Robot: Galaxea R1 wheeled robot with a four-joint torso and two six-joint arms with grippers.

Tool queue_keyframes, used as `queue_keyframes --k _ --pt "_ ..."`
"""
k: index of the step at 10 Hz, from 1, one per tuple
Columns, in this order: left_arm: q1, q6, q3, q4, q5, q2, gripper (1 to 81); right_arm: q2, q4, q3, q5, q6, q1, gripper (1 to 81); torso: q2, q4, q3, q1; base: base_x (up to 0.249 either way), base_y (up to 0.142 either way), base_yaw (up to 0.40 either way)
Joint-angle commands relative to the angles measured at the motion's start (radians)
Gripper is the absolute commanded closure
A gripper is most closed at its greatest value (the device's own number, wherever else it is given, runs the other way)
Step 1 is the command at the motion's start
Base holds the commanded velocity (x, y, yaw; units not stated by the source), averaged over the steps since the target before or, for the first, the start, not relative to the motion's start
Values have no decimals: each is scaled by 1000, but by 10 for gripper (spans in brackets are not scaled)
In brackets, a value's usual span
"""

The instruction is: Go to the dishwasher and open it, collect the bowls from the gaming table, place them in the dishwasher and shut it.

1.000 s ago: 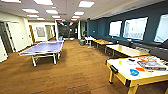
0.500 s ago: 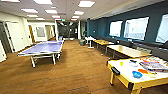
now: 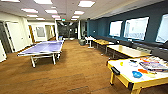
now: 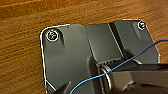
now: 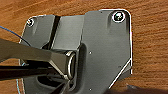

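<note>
gaming table (image 3: 125, 72) at right edge | wood floor (image 3: 75, 65) open ahead | end effector state: cannot tell

- The gaming table (image 3: 130, 79): an air-hockey table with a white top, yellow frame and black corners, standing at the lower right of the head view.
- Bowls: a blue one, an orange one (image 3: 142, 71) and a yellow one (image 3: 121, 63) lie close together on the white top, too blurred to say more.
</note>
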State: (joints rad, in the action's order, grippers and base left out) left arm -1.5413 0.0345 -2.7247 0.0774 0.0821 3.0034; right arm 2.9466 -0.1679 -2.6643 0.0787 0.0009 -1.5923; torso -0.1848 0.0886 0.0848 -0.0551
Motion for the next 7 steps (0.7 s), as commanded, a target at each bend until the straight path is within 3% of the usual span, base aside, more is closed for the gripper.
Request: queue_keyframes --k 1,3,7 --pt "57 -1 -3 -1 -45 -4 10 -5 5 -2 -43 1 51 10 0 0 0 0 0 0 0" --pt "59 -2 -3 -1 -45 -4 10 -4 4 -2 -43 1 50 10 0 0 0 0 0 0 -100" --pt "59 -4 -3 2 -50 -1 10 -2 4 -2 -45 1 51 10 0 0 0 0 0 0 -379"
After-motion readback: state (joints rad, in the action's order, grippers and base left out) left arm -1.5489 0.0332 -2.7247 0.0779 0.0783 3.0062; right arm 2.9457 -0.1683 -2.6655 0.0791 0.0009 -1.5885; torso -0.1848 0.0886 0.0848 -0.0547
